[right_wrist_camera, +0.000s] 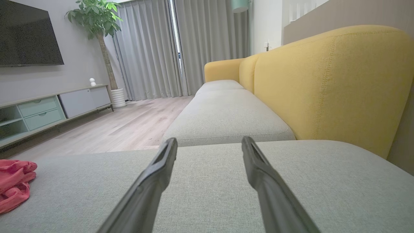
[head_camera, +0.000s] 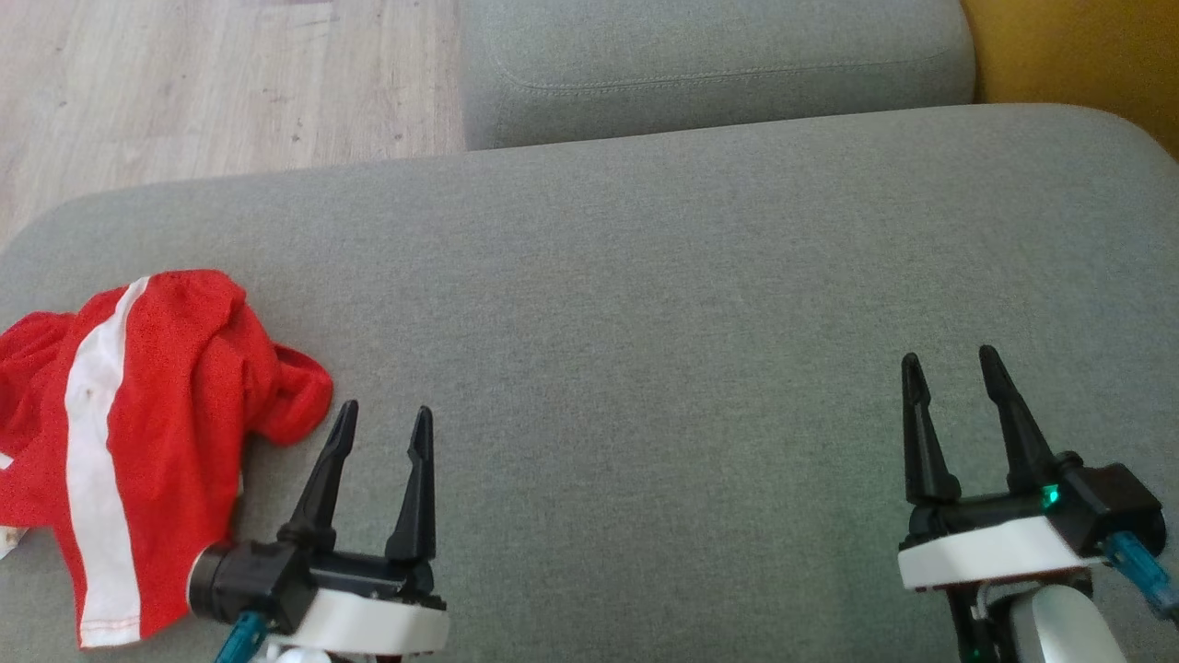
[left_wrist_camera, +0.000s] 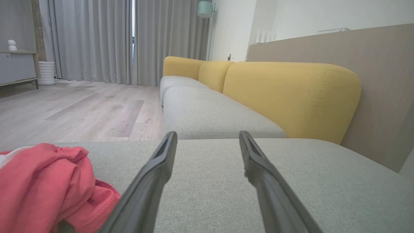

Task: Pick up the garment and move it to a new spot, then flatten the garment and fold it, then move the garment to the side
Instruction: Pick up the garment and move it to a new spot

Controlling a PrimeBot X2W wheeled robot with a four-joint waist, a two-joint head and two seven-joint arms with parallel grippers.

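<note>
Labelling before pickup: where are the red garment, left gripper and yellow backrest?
red garment (head_camera: pixel 175 387), head view, red cloth right of stripe
left gripper (head_camera: pixel 387 410), head view, between fingertips
yellow backrest (left_wrist_camera: pixel 291 94), left wrist view, front face

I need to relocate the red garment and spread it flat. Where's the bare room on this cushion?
The grey cushion is bare from the left pincer across to the right pincer and up to the seam with the next cushion. Crowded only at the left edge, where the red garment lies bunched beside the left pincer.
</note>
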